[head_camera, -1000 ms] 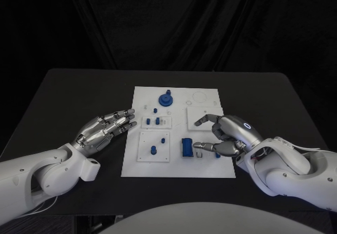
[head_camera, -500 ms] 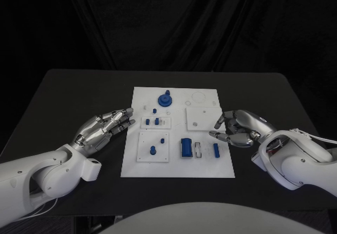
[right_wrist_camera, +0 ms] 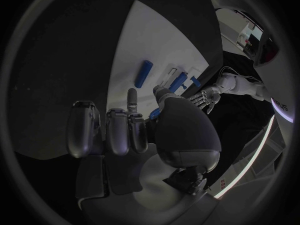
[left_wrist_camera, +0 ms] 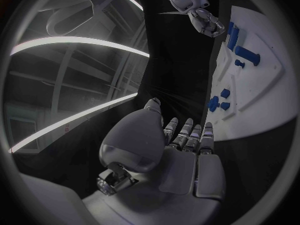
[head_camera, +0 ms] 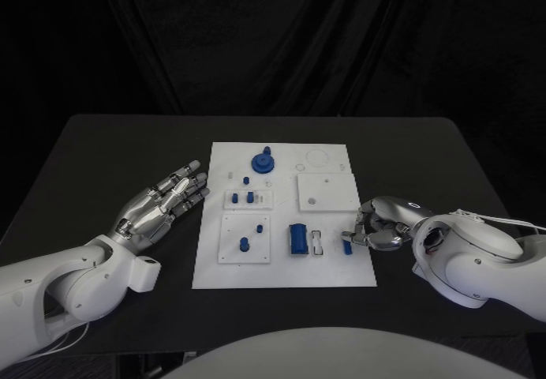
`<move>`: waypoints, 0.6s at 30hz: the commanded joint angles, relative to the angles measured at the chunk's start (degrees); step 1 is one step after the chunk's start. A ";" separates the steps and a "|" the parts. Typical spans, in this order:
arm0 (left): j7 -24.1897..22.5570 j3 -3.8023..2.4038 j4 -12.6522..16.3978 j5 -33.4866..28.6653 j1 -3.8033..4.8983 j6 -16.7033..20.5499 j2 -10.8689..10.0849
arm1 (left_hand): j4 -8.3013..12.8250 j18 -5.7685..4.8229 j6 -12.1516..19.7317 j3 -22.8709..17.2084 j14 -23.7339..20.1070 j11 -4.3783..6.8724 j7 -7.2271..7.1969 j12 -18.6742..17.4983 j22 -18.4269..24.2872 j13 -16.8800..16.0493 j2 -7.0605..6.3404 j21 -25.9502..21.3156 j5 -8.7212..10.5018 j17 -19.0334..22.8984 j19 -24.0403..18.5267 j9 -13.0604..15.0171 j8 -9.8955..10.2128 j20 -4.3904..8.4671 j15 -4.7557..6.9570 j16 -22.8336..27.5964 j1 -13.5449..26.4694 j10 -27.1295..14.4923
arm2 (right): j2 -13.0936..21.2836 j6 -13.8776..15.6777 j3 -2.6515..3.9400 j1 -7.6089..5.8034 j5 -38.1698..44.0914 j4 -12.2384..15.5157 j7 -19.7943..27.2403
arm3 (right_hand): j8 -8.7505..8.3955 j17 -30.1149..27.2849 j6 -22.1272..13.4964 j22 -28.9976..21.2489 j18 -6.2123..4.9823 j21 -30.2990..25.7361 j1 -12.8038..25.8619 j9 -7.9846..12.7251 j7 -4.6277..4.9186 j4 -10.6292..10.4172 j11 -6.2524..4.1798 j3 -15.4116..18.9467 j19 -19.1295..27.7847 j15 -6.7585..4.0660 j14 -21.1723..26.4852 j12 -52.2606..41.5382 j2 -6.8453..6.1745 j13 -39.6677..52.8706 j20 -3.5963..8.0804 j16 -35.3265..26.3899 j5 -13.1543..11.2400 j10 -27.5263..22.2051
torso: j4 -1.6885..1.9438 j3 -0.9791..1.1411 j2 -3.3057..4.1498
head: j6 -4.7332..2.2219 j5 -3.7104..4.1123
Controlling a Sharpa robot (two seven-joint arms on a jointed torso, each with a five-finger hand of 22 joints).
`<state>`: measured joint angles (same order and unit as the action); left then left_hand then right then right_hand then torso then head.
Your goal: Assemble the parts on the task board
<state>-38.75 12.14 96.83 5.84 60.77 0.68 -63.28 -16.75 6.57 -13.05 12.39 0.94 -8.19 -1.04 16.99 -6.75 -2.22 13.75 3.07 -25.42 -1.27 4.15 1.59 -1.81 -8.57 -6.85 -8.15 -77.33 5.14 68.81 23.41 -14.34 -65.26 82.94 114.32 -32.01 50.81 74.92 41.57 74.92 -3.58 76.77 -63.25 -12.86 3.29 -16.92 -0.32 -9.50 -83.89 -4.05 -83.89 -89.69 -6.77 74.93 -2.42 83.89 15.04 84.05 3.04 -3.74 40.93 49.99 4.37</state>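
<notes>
White task board [head_camera: 330, 268] in the middle of the black table [head_camera: 102, 150], long side running near to far. Far end of the board: blue round gear-like part [head_camera: 263, 163] with a peg on top, standing. Middle left: small raised plate with short blue pegs [head_camera: 240, 197] standing in it. Near left: second raised plate, two more blue pegs [head_camera: 252, 238]. Middle right: plain white square plate [head_camera: 326, 192], nothing blue on it. Near centre: large blue block [head_camera: 297, 238] upright in its slot, white slotted piece just right of it, then a thin blue bar [head_camera: 347, 246] at the near right.

Right hand [head_camera: 376, 226] sits at the board's right edge, just beside the thin blue bar, fingers curled inward and low. The right wrist view shows fingers bent down toward the board with a bit of blue at the thumb tip; can't tell whether it actually holds anything.

Left hand [head_camera: 162, 201] hovers above the table left of the board, well short of the parts, palm down, fingers straight and slightly spread, holding nothing.
</notes>
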 commanded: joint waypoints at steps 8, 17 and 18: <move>-10.98 -0.03 -0.58 0.42 0.15 -0.33 0.50 | 0.07 -1.70 -0.06 0.54 0.26 -1.43 1.09 -0.90 1.44 0.06 0.98 -0.59 -1.45 0.05 -1.23 0.07 0.17 -0.82 -1.61 0.72 -1.11 -0.37 | -0.83 -5.04 0.00 1.02 6.89 -0.30 -6.32 | 0.61 2.83 0.71 11.06 0.52 0.03 0.93 -0.90 -0.16 0.01 -0.65 0.05 -1.79 -0.58 -3.85 -0.31 -0.09 15.07 0.68 -0.10 -0.07 5.95 | -0.17 0.04 0.02 | 0.01 0.04; -9.83 -0.03 -0.96 0.44 0.14 -1.02 0.53 | 0.34 -1.11 -1.89 0.32 0.31 -1.99 3.42 -0.42 1.66 0.00 1.11 -0.65 -4.10 0.01 -1.42 0.25 -0.05 -2.04 -2.26 0.47 -3.13 -0.37 | -2.22 -4.71 0.01 1.83 7.98 -0.93 -6.34 | 0.72 2.73 0.74 11.04 0.51 -0.03 0.78 -1.49 -0.32 0.05 -0.81 -0.52 -1.76 -0.72 -3.83 -0.31 0.21 15.07 0.84 -0.17 1.20 5.95 | -0.08 0.01 0.04 | 0.01 -0.21; -9.66 -0.03 -1.00 0.44 0.13 -1.13 0.54 | 0.37 -1.07 -1.92 0.28 0.31 -2.01 3.52 -0.41 1.67 0.00 1.10 -0.65 -4.27 0.00 -1.43 0.25 -0.05 -2.10 -2.30 0.45 -3.28 -0.38 | -2.41 -4.65 0.01 1.92 8.01 -1.00 -6.30 | 0.75 2.72 0.78 11.03 0.51 -0.06 0.76 -1.54 -0.33 0.05 -0.82 -0.56 -1.75 -0.73 -3.82 -0.31 0.24 15.07 0.85 -0.18 1.24 5.95 | -0.07 0.00 0.04 | 0.01 -0.21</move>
<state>-38.80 12.15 95.83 5.96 60.77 0.64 -62.84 -16.75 5.69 -14.98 12.70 1.35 -9.86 2.23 16.37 -5.16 -2.22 15.04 2.75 -29.53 -1.28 2.64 1.76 -1.81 -10.38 -8.71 -7.65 -80.02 4.72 66.55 19.39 -14.32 -63.56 89.30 113.40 -36.78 51.41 74.91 42.18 74.91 -3.57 76.77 -62.78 -14.38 3.09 -16.84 -0.73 -9.75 -84.05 -4.42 -83.92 -89.69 -7.00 74.92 -1.84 83.89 15.96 84.04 2.94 -3.71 40.96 49.99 4.19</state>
